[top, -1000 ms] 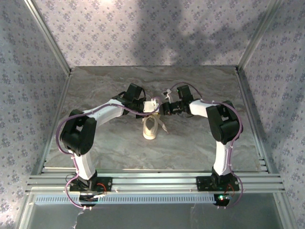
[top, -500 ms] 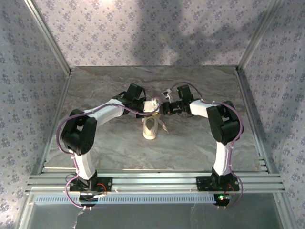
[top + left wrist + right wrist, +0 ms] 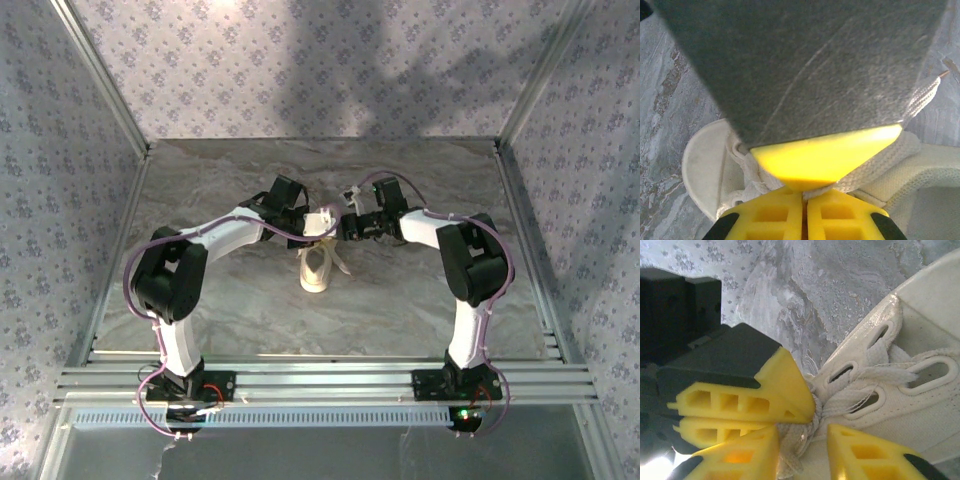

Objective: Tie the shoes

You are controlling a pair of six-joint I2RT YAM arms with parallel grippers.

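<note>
The grey, veined, marble-look table (image 3: 400,300) bears the cream canvas shoe (image 3: 317,272), its rounded heel nearest the bases. Farther back, at its flat woven laces (image 3: 850,402), the left gripper (image 3: 802,196) has its ribbed yellow tips pressed together. The right gripper (image 3: 801,452) stands slightly apart around a lace bunch; whether it grips is unclear.

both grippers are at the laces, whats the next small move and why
Probably close the right gripper on the bunched laces. Its jaws stand either side of that bunch over the sneaker, while the left gripper looks shut on the laces beside it. With both gripping, they could pull apart to tighten.
</note>
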